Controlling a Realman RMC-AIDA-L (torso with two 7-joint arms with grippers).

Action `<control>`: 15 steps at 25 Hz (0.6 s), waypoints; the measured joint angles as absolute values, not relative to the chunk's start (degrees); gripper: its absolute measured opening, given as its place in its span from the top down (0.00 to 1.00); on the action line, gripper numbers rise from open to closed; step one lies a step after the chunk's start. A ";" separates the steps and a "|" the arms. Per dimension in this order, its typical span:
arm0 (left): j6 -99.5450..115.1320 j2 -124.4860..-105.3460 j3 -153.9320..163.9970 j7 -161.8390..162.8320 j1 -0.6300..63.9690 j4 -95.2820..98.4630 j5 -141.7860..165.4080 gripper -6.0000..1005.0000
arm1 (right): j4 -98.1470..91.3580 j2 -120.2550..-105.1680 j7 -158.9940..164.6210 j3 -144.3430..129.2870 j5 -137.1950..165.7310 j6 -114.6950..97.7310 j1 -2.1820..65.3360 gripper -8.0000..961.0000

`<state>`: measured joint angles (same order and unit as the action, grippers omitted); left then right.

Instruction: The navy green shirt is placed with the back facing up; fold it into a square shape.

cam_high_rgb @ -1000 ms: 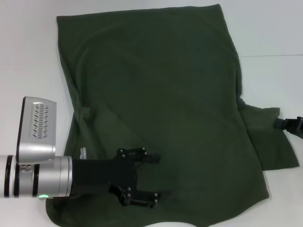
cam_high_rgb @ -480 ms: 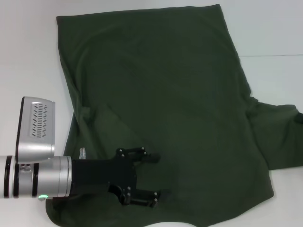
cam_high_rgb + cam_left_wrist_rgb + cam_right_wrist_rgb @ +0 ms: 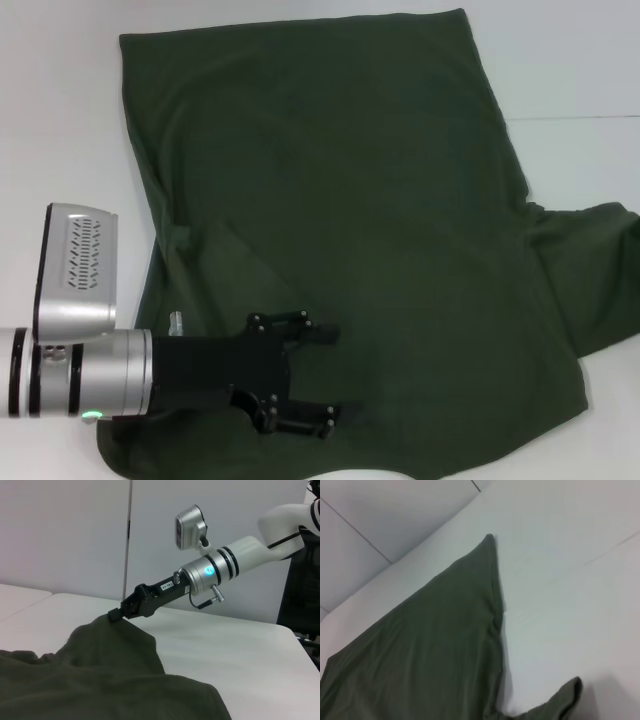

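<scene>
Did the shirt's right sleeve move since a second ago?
Yes. The right sleeve of the navy green shirt slid outward toward the picture's right edge, pulled by the right end effector.

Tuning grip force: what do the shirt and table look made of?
The shirt looks like soft matte knit fabric, probably cotton: it drapes and creases where the right gripper pinches the sleeve. The table looks hard, smooth white laminate with a faint seam. Left gripper hovers open.
</scene>
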<state>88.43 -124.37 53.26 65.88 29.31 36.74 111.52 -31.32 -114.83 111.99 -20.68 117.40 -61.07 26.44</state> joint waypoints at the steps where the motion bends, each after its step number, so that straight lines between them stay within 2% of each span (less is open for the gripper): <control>1: 88.42 -124.37 53.26 65.93 29.34 36.74 111.52 0.13 | -31.44 -114.83 111.90 -20.68 117.29 -60.89 26.54 0.97; 15: 88.27 -124.37 53.26 67.09 29.55 36.74 111.53 0.13 | -32.09 -113.67 110.70 -20.95 116.18 -60.67 27.68 0.94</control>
<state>88.27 -124.37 53.26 67.09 29.55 36.74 111.53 -32.09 -113.67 110.70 -20.96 116.18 -60.67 27.68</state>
